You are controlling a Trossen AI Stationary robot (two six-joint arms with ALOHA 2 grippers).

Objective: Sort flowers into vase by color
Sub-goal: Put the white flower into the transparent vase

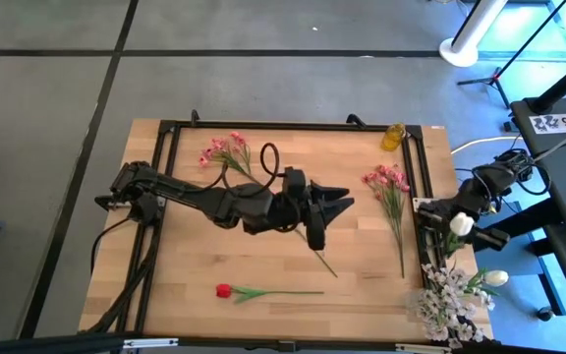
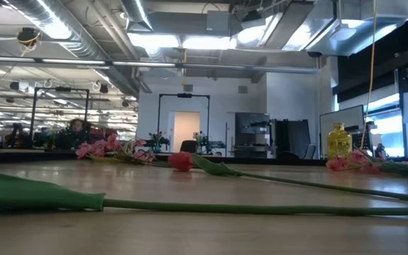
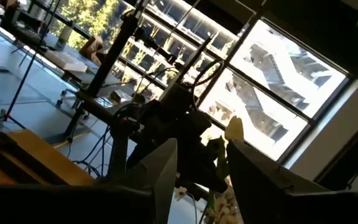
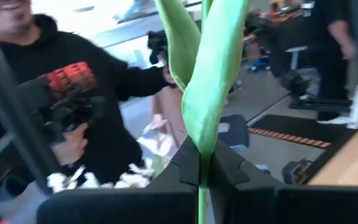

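Observation:
My right gripper (image 1: 457, 218) is above the table's right edge, shut on a white tulip (image 1: 461, 224). In the right wrist view the tulip's green leaves (image 4: 207, 74) rise out of the shut gripper (image 4: 201, 171). My left gripper (image 1: 338, 214) hovers open over mid-table, pointing right, and its own view (image 3: 201, 155) shows nothing between the fingers. A red tulip (image 1: 224, 290) (image 2: 180, 161) lies flat near the table's near edge. Two pink sprays (image 1: 226, 149) (image 1: 386, 179) lie on the far half. White blossoms (image 1: 448, 300) and another white tulip (image 1: 496, 278) cluster at the near right corner. My right gripper pinches the white tulip's green stem (image 4: 201, 163) between its two fingers, just below where the leaves branch off. The stem runs on between the fingers toward the wrist camera. The tulip is lifted clear of the table, above its right edge.
A yellow bottle (image 1: 393, 136) (image 2: 338, 139) stands at the far right of the table. A loose green stem (image 1: 324, 261) lies under my left gripper. A black frame (image 1: 421, 167) edges the tabletop. A person in a black hoodie (image 4: 73, 81) stands beyond the table, holding a device.

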